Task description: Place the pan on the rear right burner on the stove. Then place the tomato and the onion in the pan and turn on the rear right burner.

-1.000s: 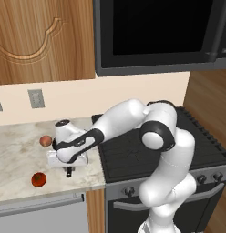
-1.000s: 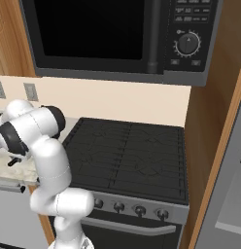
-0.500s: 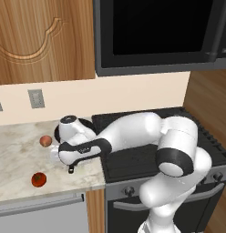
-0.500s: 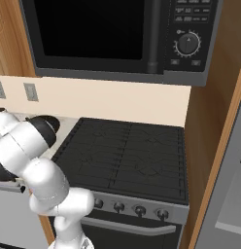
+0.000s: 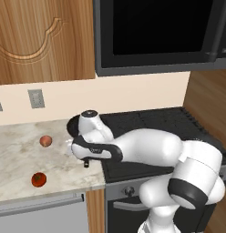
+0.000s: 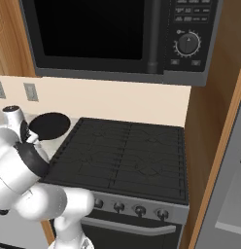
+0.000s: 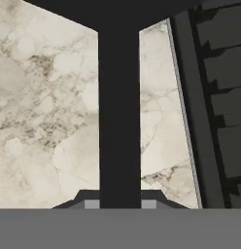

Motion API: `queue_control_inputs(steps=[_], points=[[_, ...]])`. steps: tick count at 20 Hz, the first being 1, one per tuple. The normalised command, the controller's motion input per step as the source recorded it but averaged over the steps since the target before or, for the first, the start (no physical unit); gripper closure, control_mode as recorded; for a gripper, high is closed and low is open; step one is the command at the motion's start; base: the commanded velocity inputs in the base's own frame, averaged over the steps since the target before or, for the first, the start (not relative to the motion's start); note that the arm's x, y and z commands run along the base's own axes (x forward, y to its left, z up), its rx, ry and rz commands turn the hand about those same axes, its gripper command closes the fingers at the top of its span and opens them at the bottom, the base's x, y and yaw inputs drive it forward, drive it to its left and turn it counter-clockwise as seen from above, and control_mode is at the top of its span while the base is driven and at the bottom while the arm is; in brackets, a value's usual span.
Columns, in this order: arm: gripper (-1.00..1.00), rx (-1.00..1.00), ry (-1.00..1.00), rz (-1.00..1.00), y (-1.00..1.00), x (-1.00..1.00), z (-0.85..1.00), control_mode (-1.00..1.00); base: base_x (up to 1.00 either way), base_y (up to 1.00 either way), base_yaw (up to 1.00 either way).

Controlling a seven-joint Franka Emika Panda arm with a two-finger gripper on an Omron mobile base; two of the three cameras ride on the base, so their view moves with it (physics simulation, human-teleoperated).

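Closed tight, the two-finger pincer point(image 7: 120, 204), clamped on the thin straight handle of the flat round matte-black frying pan point(image 7: 118, 112), handle running straight up the hand view from between the tips. Lifted clear of the speckled marble tabletop point(image 5: 23, 154) now, the pan's round black body point(image 6: 48, 125) hanging at the left edge of the black gas stove with ridged grates point(image 6: 127, 155), seen beside the white wrist in the right base view. In the left base view only a dark sliver of that pan point(image 5: 70, 127) peeking out behind the hand.

Compared with a second ago: forearm swung down and stretched out low and level across the stove's front left corner, where before it arched high over the tabletop; hand shifted right, closer to the stove edge. Pincer opening unchanged over that second.

Untouched and unmoved on the tabletop: pale peach-pink onion ball point(image 5: 45, 141) near the back, glossy red-orange tomato ball with its green stem spot point(image 5: 38, 179) nearer the front edge, both well left of the hand. Rear right burner of black grate bars point(image 6: 159, 138) bare, well apart from the pan.
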Motion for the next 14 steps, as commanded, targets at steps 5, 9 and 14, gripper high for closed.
queue_control_inputs(steps=[5, 9, 14], points=[[1.0, 0.0, 0.0, 0.11, -0.59, 0.43, 0.14, -1.0, 0.0, 0.0, 0.0], [1.0, 0.0, 0.0, 0.12, -0.53, 0.42, 0.02, -1.0, 0.0, 0.0, 0.0], [1.0, 0.0, 0.0, 0.15, -0.49, 0.4, 0.0, -1.0, 0.0, 0.0, 0.0]])
